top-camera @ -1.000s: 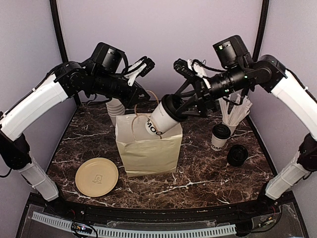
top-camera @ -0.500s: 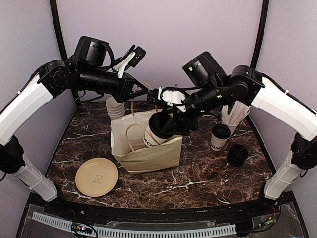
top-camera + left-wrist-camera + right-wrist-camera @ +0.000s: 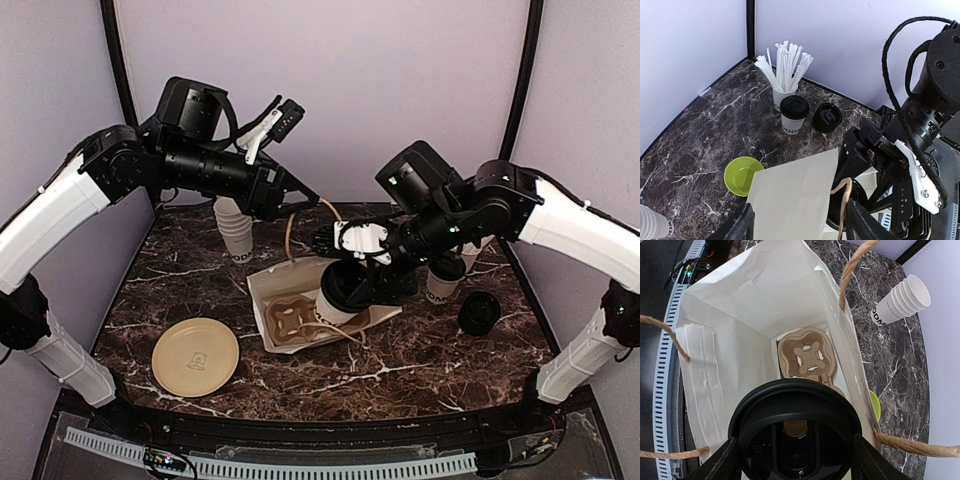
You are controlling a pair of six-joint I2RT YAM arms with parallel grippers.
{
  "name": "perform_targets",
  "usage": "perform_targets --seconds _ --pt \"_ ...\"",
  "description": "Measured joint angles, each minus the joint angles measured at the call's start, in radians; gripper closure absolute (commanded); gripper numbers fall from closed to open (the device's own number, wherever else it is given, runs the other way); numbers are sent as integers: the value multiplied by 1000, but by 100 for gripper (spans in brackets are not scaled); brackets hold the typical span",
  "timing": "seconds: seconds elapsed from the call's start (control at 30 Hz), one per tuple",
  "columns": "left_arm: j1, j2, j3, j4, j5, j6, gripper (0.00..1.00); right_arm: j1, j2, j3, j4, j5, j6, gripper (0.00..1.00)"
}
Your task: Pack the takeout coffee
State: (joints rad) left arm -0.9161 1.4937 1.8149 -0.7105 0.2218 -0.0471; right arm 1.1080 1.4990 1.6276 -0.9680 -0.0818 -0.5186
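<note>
The takeout coffee (image 3: 335, 300), a white cup with a black lid (image 3: 795, 432), is tilted in the mouth of the pale paper bag (image 3: 265, 285). My right gripper (image 3: 362, 285) is shut on the cup just under the lid. The bag (image 3: 740, 315) leans over with its opening towards the camera and holds a brown cup carrier (image 3: 805, 355). Above the bag's back edge, my left gripper (image 3: 802, 222) is open. One rope handle (image 3: 842, 200) hangs beside its right finger.
A second lidded cup (image 3: 445, 275) stands right of the bag beside a cup of straws (image 3: 784, 70) and a loose black lid (image 3: 480, 312). A stack of lidless cups (image 3: 235, 230) is behind the bag, a beige plate (image 3: 196, 357) front left, a green dish (image 3: 742, 175) beside the bag.
The right gripper has gone down and forward, taking the cup into the bag's mouth. The bag has tipped over from upright. The left gripper, shut on the handle before, has opened.
</note>
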Motion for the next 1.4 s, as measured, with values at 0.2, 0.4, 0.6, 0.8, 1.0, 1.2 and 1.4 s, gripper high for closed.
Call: perform_targets --seconds 0.2,0.4,0.6,0.8,1.0,1.2,1.4 --pt "-30 -29 -9 26 8 14 28 15 -65 -67 0 1 -21 50" --pt "-25 -109 -66 75 -51 22 25 50 -98 -112 -23 -5 -74 49" --pt "24 -90 -121 109 -170 27 25 113 -130 -146 -87 -48 -153 49" --pt "76 31 -235 139 -238 27 27 141 -177 -213 -56 9 -164 52" --pt "78 187 -249 138 -237 28 29 142 -215 -302 21 198 -164 52" --pt "78 223 -263 163 -199 26 29 142 -226 -352 117 330 -165 52" --pt "78 224 -280 197 -176 24 29 146 -231 -445 219 416 -184 53"
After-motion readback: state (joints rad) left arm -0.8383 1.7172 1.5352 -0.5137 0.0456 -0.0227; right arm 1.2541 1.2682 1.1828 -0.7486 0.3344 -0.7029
